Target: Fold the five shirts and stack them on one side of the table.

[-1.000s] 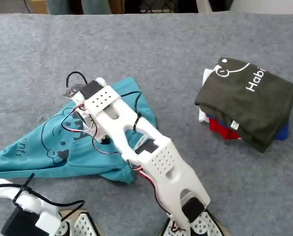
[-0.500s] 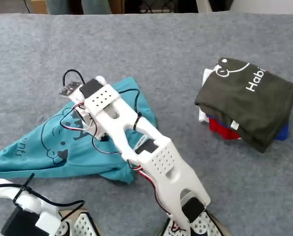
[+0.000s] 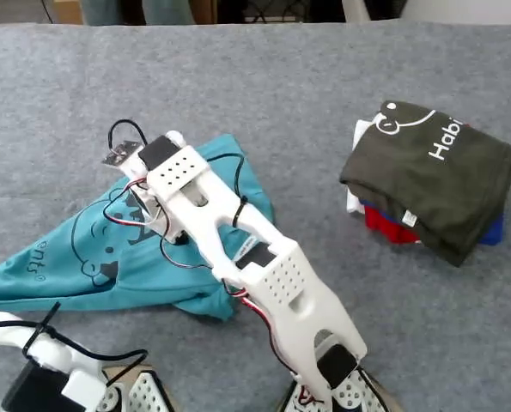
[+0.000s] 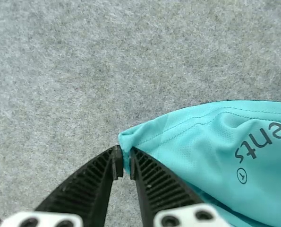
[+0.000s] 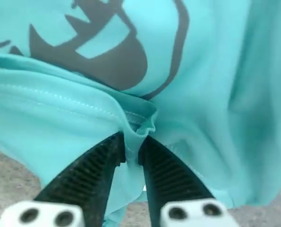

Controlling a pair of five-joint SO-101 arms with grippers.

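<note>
Shirt (image 3: 57, 279), teal with a dark cartoon print, lies crumpled and half spread on the left part of the grey table (image 3: 281, 77). It is well apart from the pile of folded shirts (image 3: 435, 184) on the right side. The left gripper (image 4: 123, 166) is clamped on a hemmed corner of it. The right gripper (image 5: 132, 144) is pinched on a ridge of cloth beside the print, near the shirt's middle. Judging by the pile, this looks like the last shirt, with its fold under way. The next move probably calls for both arms to carry their holds across together, keeping the cloth taut so the layers land flat.
</note>
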